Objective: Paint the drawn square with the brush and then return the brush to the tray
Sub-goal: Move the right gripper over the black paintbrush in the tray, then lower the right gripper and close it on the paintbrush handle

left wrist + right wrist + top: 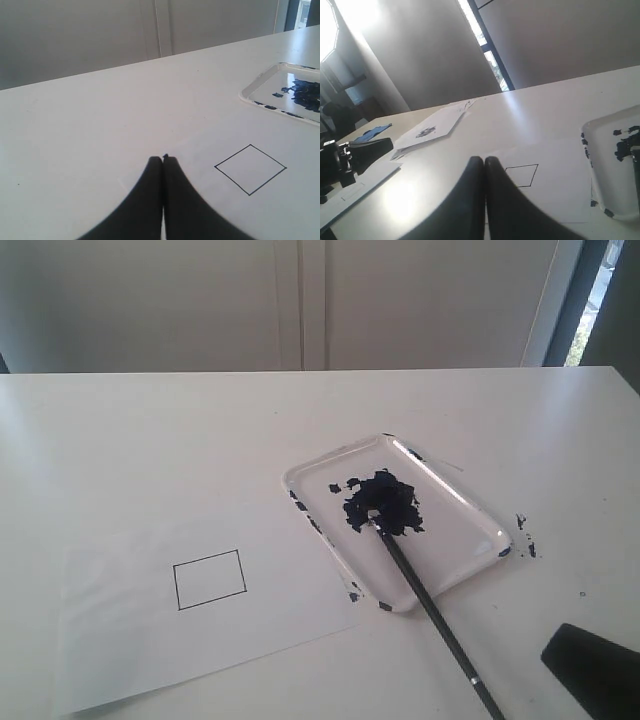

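Observation:
The drawn square (pixel 210 580) is a thin black outline on a white paper sheet (pixel 120 630), and its inside is bare white. It also shows as the square (pixel 250 169) and the square (pixel 521 176). To its right lies the clear tray (pixel 470 530) with a dark blue paint blob (pixel 383 502). The brush (pixel 440 625) rests with its tip in the blob and its black handle over the tray's near rim, untouched. My left gripper (pixel 163 159) is shut and holds nothing. My right gripper (pixel 484 160) is shut and holds nothing.
Blue paint specks (pixel 525 535) mark the table right of the tray. A black part of the right arm (pixel 595 672) shows at the lower right corner. Loose papers (pixel 427 130) and a blue cloth (pixel 372 132) lie beyond the sheet.

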